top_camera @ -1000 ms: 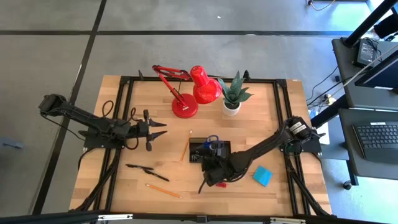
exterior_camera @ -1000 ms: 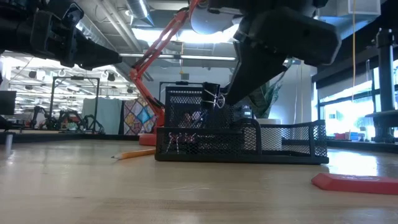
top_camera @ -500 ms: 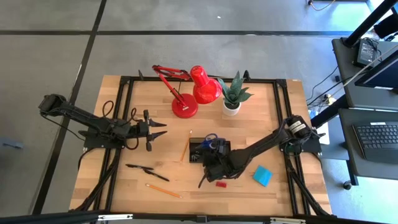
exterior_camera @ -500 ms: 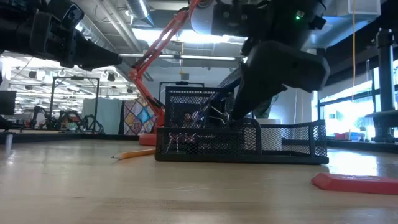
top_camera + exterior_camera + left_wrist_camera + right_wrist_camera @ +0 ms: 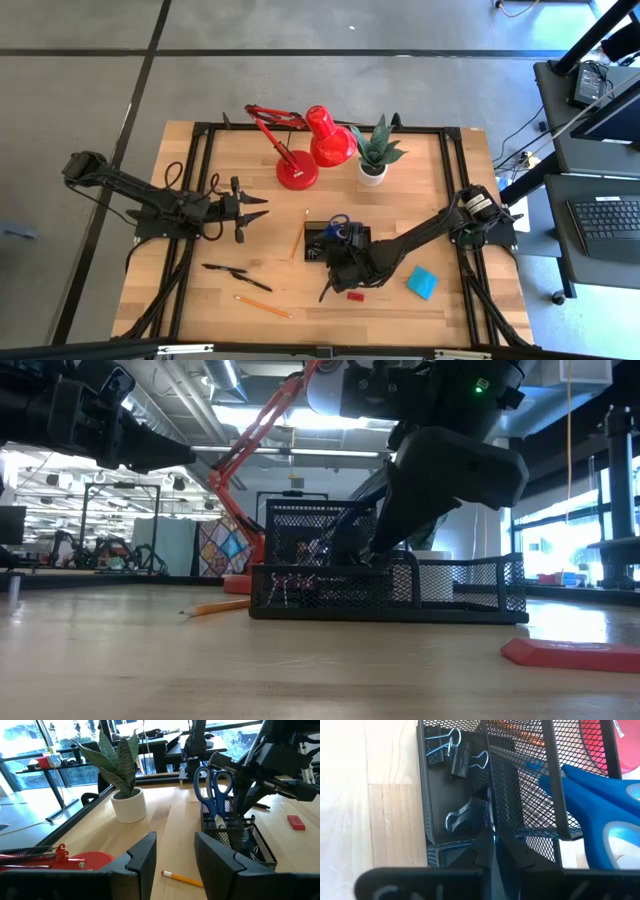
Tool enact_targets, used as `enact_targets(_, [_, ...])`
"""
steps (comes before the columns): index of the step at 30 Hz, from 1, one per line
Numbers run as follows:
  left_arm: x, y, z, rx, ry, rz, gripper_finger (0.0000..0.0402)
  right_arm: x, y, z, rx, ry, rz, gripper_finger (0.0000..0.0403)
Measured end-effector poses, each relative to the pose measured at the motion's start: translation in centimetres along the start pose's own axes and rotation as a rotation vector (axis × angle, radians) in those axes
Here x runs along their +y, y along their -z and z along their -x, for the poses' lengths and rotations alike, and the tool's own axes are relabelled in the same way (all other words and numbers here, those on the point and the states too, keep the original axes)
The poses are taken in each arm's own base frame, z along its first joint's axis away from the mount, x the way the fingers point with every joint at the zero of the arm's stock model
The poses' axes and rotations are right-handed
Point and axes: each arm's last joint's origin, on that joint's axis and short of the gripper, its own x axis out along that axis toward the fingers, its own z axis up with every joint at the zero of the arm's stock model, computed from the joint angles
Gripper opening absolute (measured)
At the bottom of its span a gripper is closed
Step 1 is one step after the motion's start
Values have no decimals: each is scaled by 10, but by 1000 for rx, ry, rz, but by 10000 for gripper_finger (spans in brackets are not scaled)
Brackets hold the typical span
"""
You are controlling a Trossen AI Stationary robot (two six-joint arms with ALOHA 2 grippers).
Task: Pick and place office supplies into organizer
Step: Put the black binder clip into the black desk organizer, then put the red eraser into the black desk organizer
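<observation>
Pale wooden table (image 5: pixel 220 300) in black framing, on grey floor in a bright, glass-walled workshop.

Seen across the tabletop, beyond its edge: overhead lights, window walls, desks and equipment. On the far half: red desk lamp (image 5: pixel 312 140) beside potted plant (image 5: pixel 375 155). At mid-table: black mesh organizer (image 5: pixel 335 240), blue-handled scissors (image 5: pixel 214 787) upright in its tall cup, black clips (image 5: pixel 462 760) in a low compartment. Right gripper (image 5: pixel 338 260) down over the organizer, fingers very nearly closed at its mesh divider. Left gripper (image 5: pixel 255 207) hovering well apart at the left, fingers (image 5: pixel 145 857) parted, holding nothing. Scattered loose: blue note pad (image 5: pixel 421 282), black pens (image 5: pixel 235 272), pencils (image 5: pixel 265 307), small red eraser (image 5: pixel 354 295).
</observation>
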Motion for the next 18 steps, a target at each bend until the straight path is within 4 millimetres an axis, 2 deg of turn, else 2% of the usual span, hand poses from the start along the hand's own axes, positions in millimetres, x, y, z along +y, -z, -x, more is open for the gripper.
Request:
enact_targets(12, [0,0,0,0,0,0,127,0,-2,3,14,-11,10,27])
enact_targets(15, [0,0,0,0,0,0,127,3,-5,14,42,-73,22,28])
enact_targets(18, [0,0,0,0,0,0,127,6,-13,31,34,-125,-38,28])
